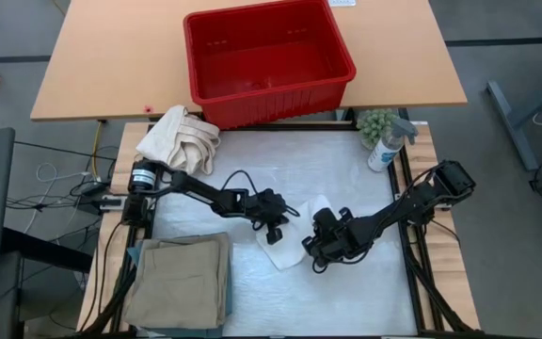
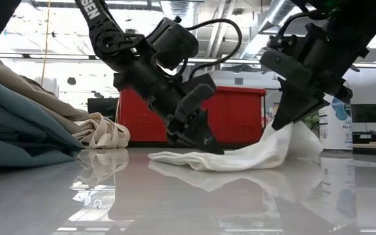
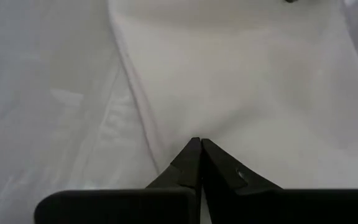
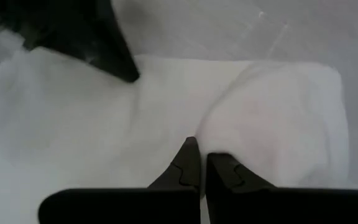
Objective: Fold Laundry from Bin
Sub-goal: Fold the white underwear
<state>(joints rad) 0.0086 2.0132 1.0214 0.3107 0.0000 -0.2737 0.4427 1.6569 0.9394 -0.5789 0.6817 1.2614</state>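
At the middle of the table, on the small white cloth (image 1: 294,243): left gripper (image 1: 273,233), fingers pressed together, tips down on the cloth by its far-left edge, pinning it against the tabletop; nothing visibly pinched between them in the left wrist view. Just beside it, right gripper (image 1: 314,250), fingers closed on a fold of the same cloth, lifting that end clear of the surface so that it hangs in a raised hump in the low view, while the rest lies flat and trails toward the left gripper. Both arms reaching inward from the table's two sides, almost meeting over the cloth.

Farther out, toward the near-left corner: folded tan khaki trousers (image 1: 182,278) stacked on a teal-green garment (image 1: 135,252), only an edge of the latter showing. At the far-left corner of the white work surface (image 1: 280,169): a cream bundled canvas cloth (image 1: 179,139), lying crumpled. At the far-right corner: a spray bottle (image 1: 386,146) standing upright, next to a small green plant (image 1: 376,122). Beyond the work surface, on the wooden table (image 1: 111,66): the red bin (image 1: 267,61), nothing visible inside, well apart from both grippers.
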